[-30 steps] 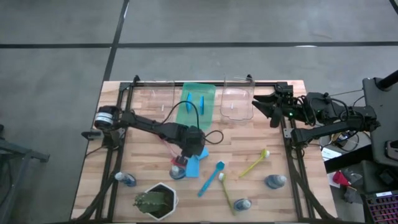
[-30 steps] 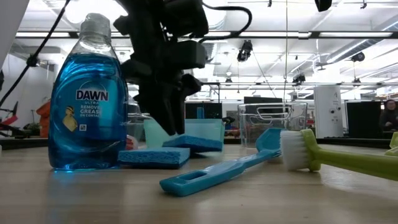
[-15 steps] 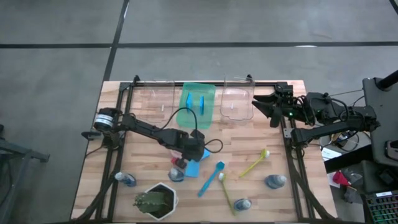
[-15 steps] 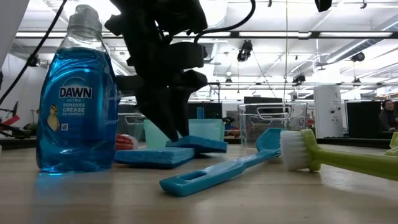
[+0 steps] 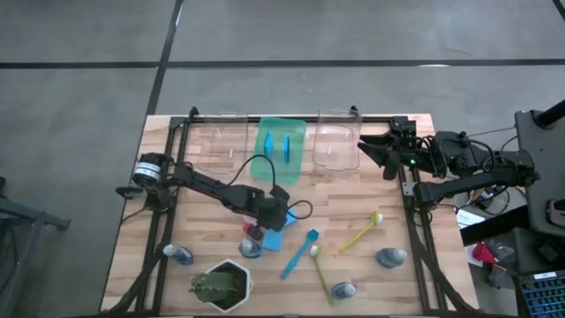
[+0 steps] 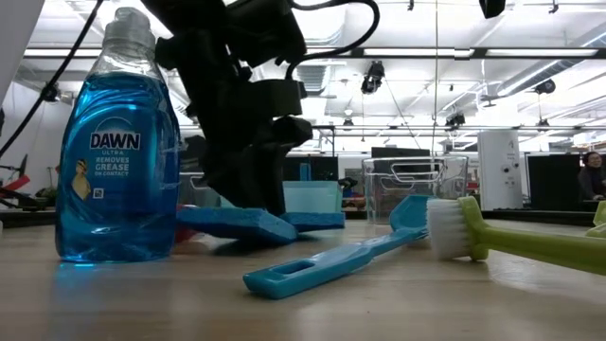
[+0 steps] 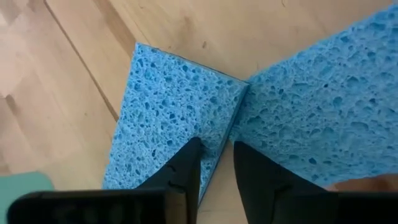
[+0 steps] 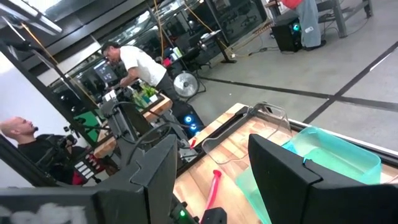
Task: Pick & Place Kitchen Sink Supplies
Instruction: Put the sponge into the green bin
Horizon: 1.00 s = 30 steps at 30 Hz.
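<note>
My left gripper points down at two flat blue sponges near the table's middle front. It is closing on the nearer sponge, which touches the second sponge. A blue bottle stands just beside them, and a blue brush lies to their right. Two yellow-green brushes and further bottles rest on the table. My right gripper waits open at the far right. My left gripper is closing on the nearer sponge at its long edge, where it meets the second sponge. One finger lies on the sponge's top face and the other below the edge. The fingers come from above, slanting. The sponge sits tilted, one end off the table.
A green tray at the far edge holds two blue sponges, with a clear bin on each side. A plant in a white pot stands near the front left. People show in the room beyond.
My left gripper has come down and a little toward the near edge onto the sponges. The nearer sponge, flat before, now sits tilted with one end raised. The blue bottle beside it has slid a short way toward the table's left.
</note>
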Each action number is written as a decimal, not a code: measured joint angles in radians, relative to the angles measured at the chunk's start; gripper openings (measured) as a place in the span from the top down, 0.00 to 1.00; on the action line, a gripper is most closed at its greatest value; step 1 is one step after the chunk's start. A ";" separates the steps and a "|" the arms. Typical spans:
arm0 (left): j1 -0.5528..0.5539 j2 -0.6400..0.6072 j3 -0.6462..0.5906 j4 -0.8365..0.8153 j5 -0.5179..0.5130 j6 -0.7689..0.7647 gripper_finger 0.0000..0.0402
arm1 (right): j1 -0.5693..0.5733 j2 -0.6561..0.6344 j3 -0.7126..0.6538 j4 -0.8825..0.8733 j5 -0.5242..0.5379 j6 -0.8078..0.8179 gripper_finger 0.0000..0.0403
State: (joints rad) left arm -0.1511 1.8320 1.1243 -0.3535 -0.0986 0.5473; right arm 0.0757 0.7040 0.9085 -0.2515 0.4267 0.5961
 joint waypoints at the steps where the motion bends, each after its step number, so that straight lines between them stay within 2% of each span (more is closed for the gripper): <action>1: 0.001 0.000 0.001 0.007 0.000 0.000 0.81 | 0.000 0.000 0.000 0.000 0.001 0.001 0.52; 7: 0.010 0.000 0.000 0.026 0.003 -0.022 0.98 | 0.000 0.012 0.000 0.001 0.003 0.021 0.52; 11: 0.015 0.000 0.007 0.009 0.005 -0.076 1.00 | 0.000 0.018 0.000 0.001 0.003 0.026 0.52; 16: 0.016 0.000 0.066 -0.087 0.039 -0.151 1.00 | 0.000 0.020 0.000 0.002 0.003 0.031 0.52; 21: 0.015 0.000 0.125 -0.170 0.055 -0.166 1.00 | 0.000 0.019 0.000 0.003 0.003 0.031 0.52; 30: 0.015 -0.004 0.287 -0.396 0.054 -0.260 1.00 | 0.000 0.016 0.000 0.004 0.003 0.026 0.52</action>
State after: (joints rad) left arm -0.1364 1.8279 1.4110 -0.7497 -0.0444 0.2872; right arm 0.0757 0.7201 0.9086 -0.2474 0.4294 0.6216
